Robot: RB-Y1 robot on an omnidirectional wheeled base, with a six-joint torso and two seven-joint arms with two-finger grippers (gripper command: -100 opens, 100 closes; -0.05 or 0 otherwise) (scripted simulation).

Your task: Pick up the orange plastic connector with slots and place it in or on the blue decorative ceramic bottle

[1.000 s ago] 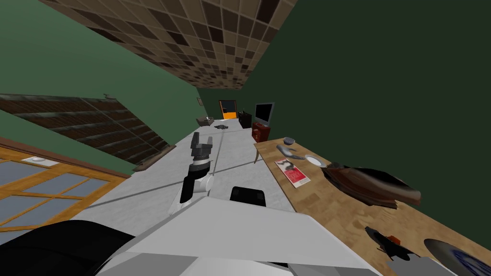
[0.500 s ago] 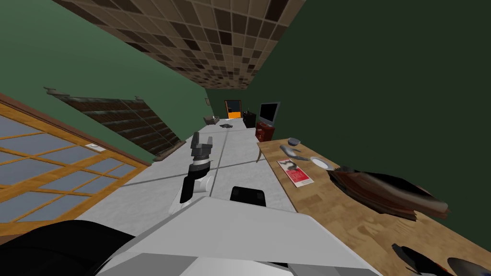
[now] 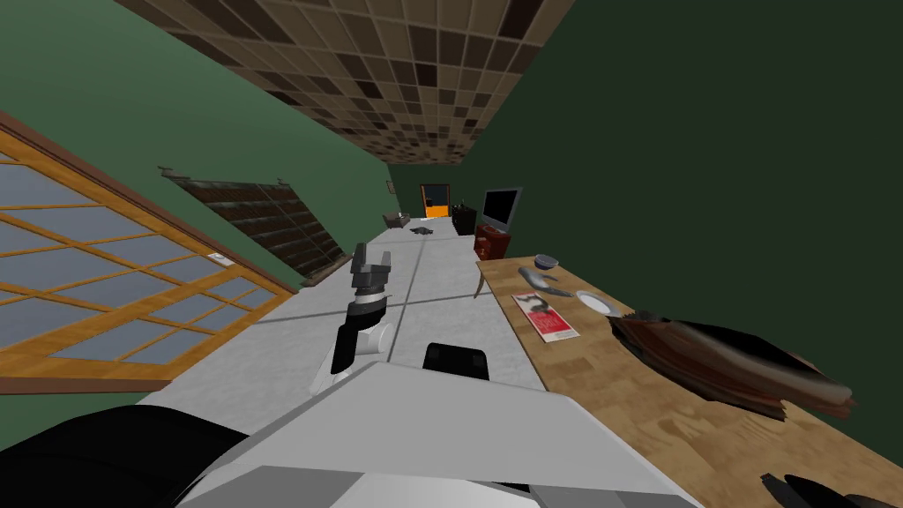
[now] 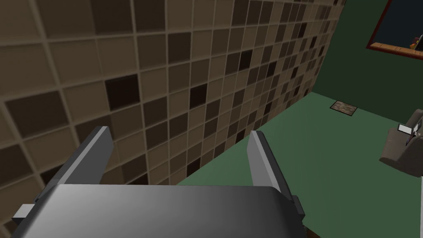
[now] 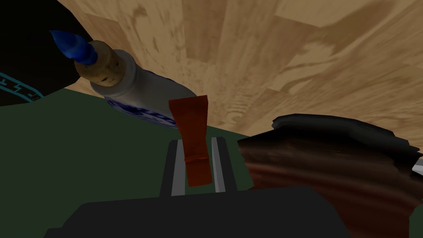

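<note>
At 12 o'clock a strip of grey floor (image 3: 441,282) ran bare, and the left hand (image 3: 373,260), fingers spread, hung over it with free room all round. The desk (image 3: 608,397) filled 1 to 4 o'clock: a red magazine (image 3: 545,316), a plate (image 3: 597,302) and a bowl (image 3: 547,261) sat at its 1 o'clock end, bare wood nearer. A big dark brown mass (image 3: 732,362) crowded its wall side at 3 o'clock, just beside the right hand (image 5: 198,142), closed on the orange connector (image 5: 193,124). Past the fingertips was the white and blue bottle (image 5: 144,95), its mouth plugged by a cork (image 5: 101,68).
</note>
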